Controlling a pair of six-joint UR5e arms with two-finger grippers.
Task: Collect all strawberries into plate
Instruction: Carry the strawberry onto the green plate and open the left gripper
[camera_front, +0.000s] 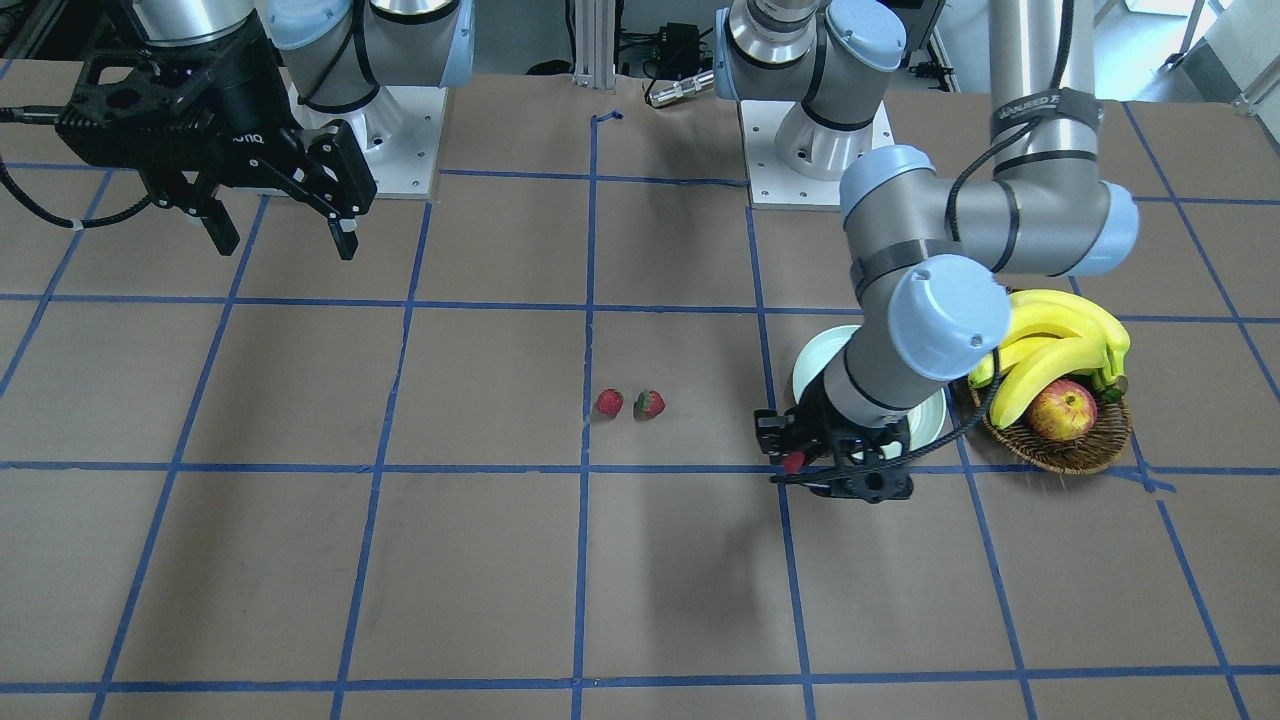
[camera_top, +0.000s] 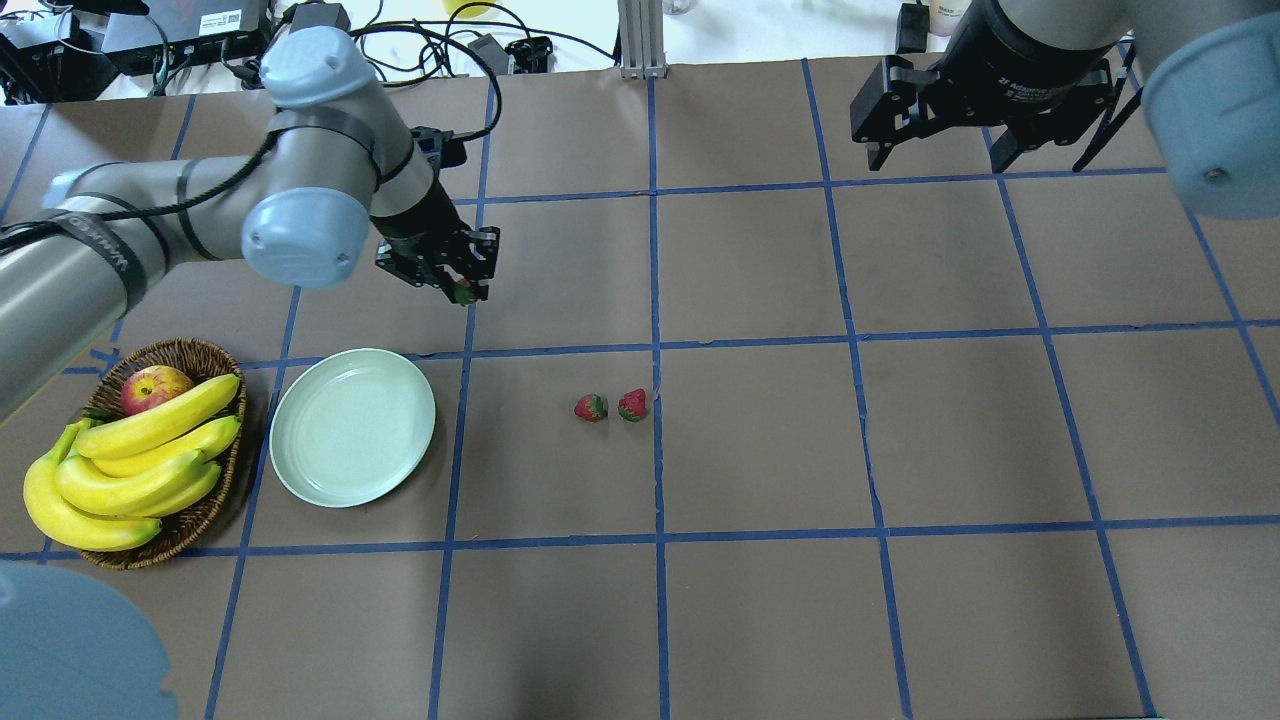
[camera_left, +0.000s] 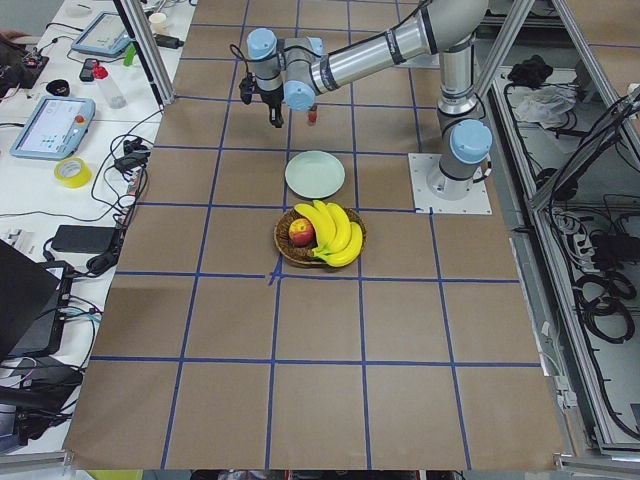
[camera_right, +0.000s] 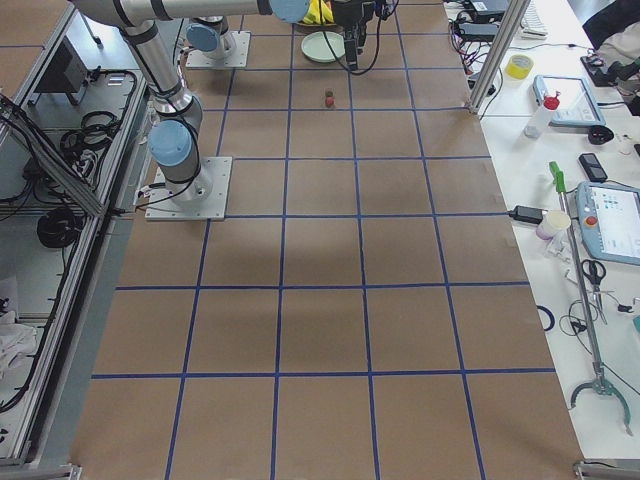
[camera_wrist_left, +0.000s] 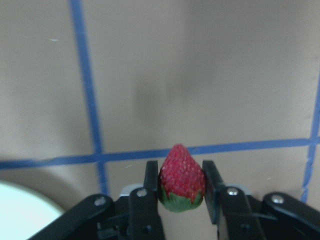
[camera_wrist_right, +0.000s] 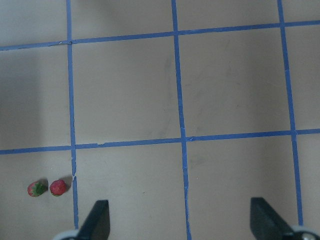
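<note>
My left gripper (camera_top: 462, 290) is shut on one strawberry (camera_wrist_left: 181, 178), held in the air beyond the far right rim of the pale mint plate (camera_top: 352, 426). In the front view this strawberry (camera_front: 793, 462) shows at the fingertips beside the plate (camera_front: 812, 368). Two more strawberries (camera_top: 591, 407) (camera_top: 632, 404) lie side by side on the table's middle, right of the plate; they also show in the front view (camera_front: 609, 402) (camera_front: 650, 404) and the right wrist view (camera_wrist_right: 36, 189) (camera_wrist_right: 58, 187). My right gripper (camera_front: 283, 232) is open and empty, high at the far right.
A brown wicker basket (camera_top: 205, 518) with bananas (camera_top: 130, 470) and a red-yellow apple (camera_top: 152, 386) stands just left of the plate. Blue tape lines grid the brown table. The arm bases (camera_front: 812, 150) stand at the table's near edge.
</note>
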